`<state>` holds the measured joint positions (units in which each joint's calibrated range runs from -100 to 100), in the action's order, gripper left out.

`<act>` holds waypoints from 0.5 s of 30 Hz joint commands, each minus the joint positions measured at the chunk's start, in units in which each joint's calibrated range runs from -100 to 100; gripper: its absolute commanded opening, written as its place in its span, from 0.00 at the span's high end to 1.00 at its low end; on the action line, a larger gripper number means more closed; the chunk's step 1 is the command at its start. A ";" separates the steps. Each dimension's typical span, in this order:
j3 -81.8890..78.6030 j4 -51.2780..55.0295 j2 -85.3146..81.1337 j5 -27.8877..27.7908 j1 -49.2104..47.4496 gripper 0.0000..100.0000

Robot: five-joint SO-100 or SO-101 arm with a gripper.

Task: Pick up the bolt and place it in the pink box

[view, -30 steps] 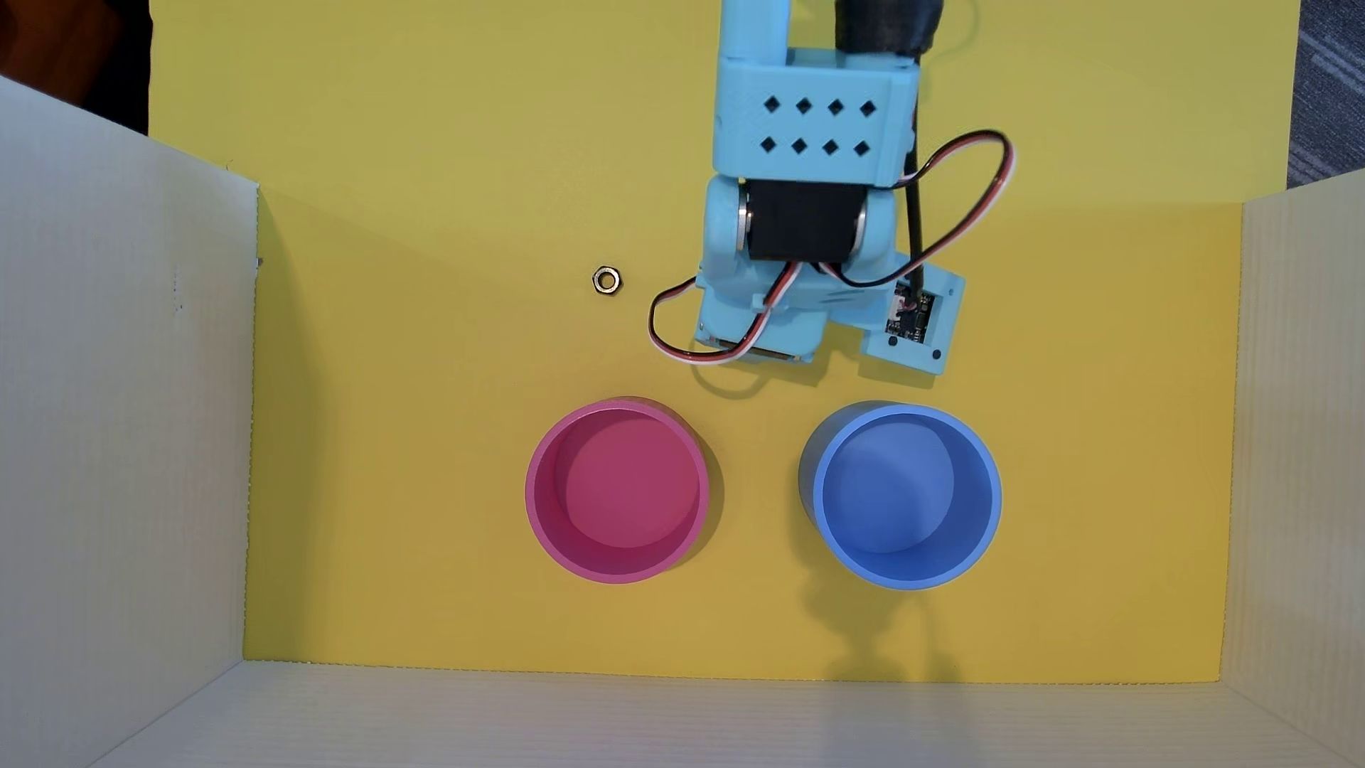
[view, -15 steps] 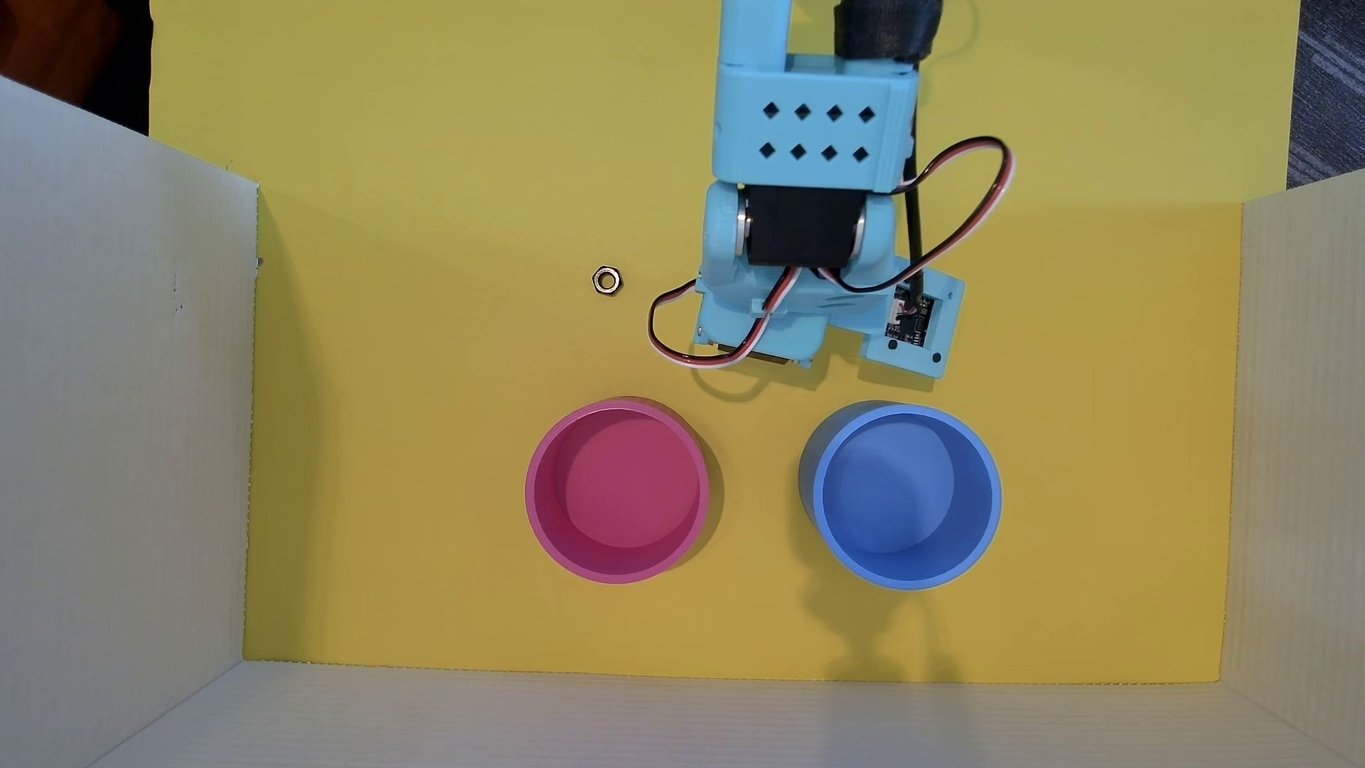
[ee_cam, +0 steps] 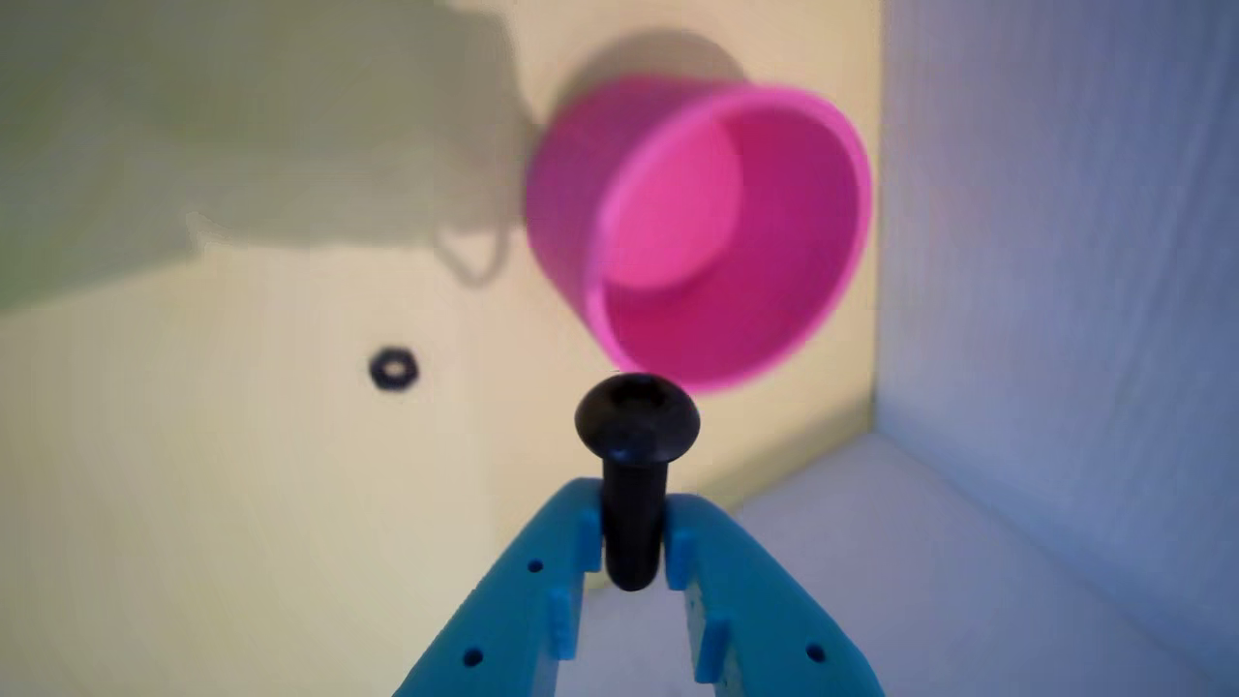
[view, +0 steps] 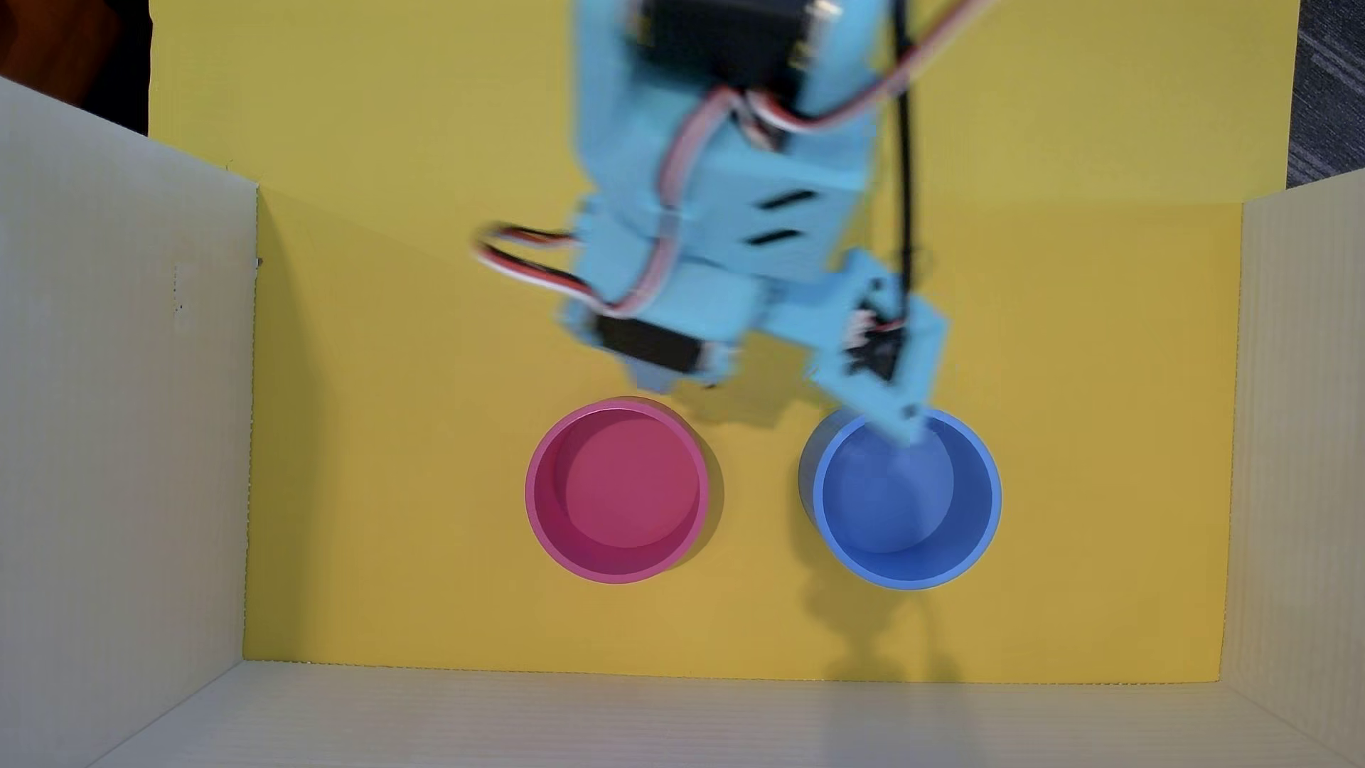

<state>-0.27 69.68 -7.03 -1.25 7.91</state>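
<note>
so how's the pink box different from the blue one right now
Colour: the pink box is magenta, the blue box is blue. Position: in the overhead view the pink box sits left, the blue box right, apart. Cover: part of the arm overlaps the blue box's top rim, while the pink box's opening is fully exposed. Both are round, upright, look similar in size and appear empty. The pincer holds the bolt.

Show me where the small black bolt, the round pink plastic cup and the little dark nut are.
Small black bolt (ee_cam: 636, 426): wrist view, on its rounded head above the fingers.
Round pink plastic cup (ee_cam: 678, 208): wrist view, on its flat inner bottom.
Little dark nut (ee_cam: 379, 369): wrist view, on its ring's left side.
</note>
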 commanded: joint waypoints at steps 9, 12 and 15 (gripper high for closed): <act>21.39 0.29 20.25 -0.19 0.85 0.99; 24.74 0.46 24.21 0.13 0.77 0.99; 26.82 0.55 26.39 0.13 0.70 0.98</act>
<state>22.25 69.85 19.07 -1.25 8.49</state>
